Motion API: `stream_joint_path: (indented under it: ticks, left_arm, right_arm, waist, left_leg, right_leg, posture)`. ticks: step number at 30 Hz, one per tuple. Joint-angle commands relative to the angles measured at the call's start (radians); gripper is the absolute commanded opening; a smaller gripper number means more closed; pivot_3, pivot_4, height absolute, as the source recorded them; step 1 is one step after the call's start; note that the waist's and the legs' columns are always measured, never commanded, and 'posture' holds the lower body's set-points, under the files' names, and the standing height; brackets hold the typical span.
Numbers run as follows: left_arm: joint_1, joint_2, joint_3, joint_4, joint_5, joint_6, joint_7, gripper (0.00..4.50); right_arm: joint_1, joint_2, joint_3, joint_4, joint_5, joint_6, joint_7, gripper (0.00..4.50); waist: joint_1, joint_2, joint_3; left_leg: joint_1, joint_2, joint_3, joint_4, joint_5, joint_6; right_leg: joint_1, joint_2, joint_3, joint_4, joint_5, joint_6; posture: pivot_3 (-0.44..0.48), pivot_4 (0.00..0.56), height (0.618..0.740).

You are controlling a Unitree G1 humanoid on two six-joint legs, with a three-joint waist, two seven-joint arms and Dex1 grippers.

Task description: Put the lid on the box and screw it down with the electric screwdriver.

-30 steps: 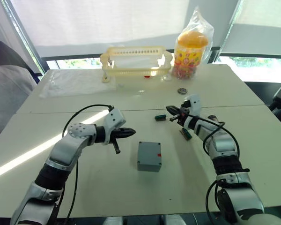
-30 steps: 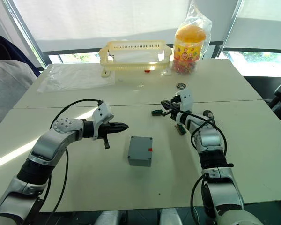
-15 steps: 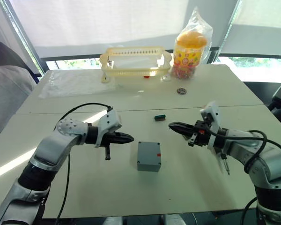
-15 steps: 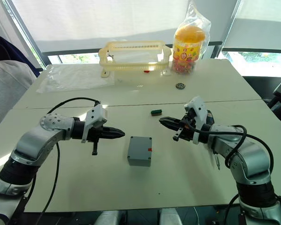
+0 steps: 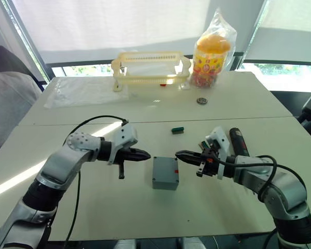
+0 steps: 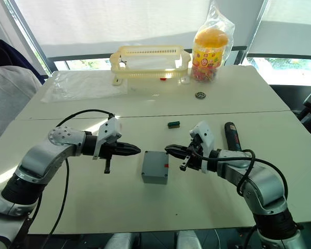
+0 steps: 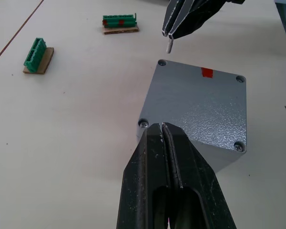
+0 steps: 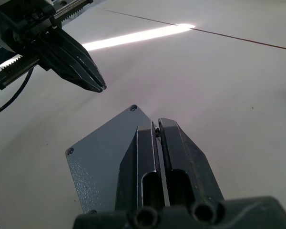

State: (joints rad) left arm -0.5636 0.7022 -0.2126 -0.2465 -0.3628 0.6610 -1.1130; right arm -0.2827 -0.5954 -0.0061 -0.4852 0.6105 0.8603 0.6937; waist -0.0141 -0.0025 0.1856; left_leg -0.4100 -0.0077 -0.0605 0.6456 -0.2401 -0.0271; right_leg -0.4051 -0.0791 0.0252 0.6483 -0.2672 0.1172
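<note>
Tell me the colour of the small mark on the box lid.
Red mark; left wrist view shows it best.

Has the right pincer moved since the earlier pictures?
Yes. The right pincer has moved toward the box; its tip is now at the box's right edge, holding a small screw.
</note>
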Motion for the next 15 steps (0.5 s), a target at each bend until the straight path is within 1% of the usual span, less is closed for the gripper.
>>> stream_joint_path:
  ticks: [1, 15]
  left_arm:
    - [-0.013, 0.011, 0.010, -0.031, -0.011, 0.001, -0.005, 0.00]
    - [-0.007, 0.014, 0.013, -0.038, -0.009, 0.003, 0.001, 0.00]
  right_arm:
    - [-0.005, 0.004, 0.004, -0.010, -0.004, -0.036, 0.004, 0.05]
    - [-0.006, 0.006, 0.045, 0.053, -0.055, -0.101, 0.013, 0.05]
  waist:
    - [0.000, 0.000, 0.000]
    - [0.000, 0.000, 0.000]
  left_leg:
    - [0.000, 0.000, 0.000, 0.000, 0.000, 0.000]
    - [0.000, 0.000, 0.000, 0.000, 0.000, 0.000]
  right_leg:
    - [0.000, 0.000, 0.000, 0.000, 0.000, 0.000]
    - [0.000, 0.000, 0.000, 0.000, 0.000, 0.000]
  posture:
    - [0.000, 0.150, 0.740]
    - [0.000, 0.150, 0.740]
